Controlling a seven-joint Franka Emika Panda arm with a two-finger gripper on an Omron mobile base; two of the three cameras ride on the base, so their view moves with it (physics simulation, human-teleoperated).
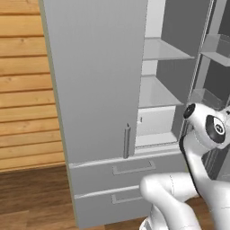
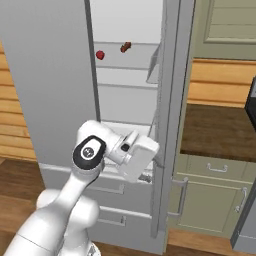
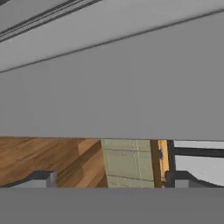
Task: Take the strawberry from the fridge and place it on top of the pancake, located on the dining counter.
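You face the fridge point(image 2: 45, 90): its left door is shut, its right door swung open, so the white inner shelves are exposed. The arm is folded low in front of it, the hand at about the level of the lowest compartment, just above the two bottom drawers point(image 1: 112, 179).

The relation that matters: the strawberry point(image 2: 100, 55) sits on an upper shelf point(image 2: 127, 67), near that shelf's left end, close to the edge of the shut door. A small brown item point(image 2: 126, 47) lies on the same shelf, apart from the berry, toward the middle. From the pincer point(image 3: 109, 179), the berry is well above and deeper in; the hand points low and sideways, not at the shelf. The berry is rounded, so no long axis constrains your grasp.

The pincer is spread wide and carries nothing; in the hand view its two tips stand far apart, with wood floor and a green-grey cabinet between them.

Judgement: you must raise and re-aim the hand before reaching in. Beside the fridge's right side, a dark-topped table point(image 2: 220, 125) over green-grey cabinets leaves little room around the open door.
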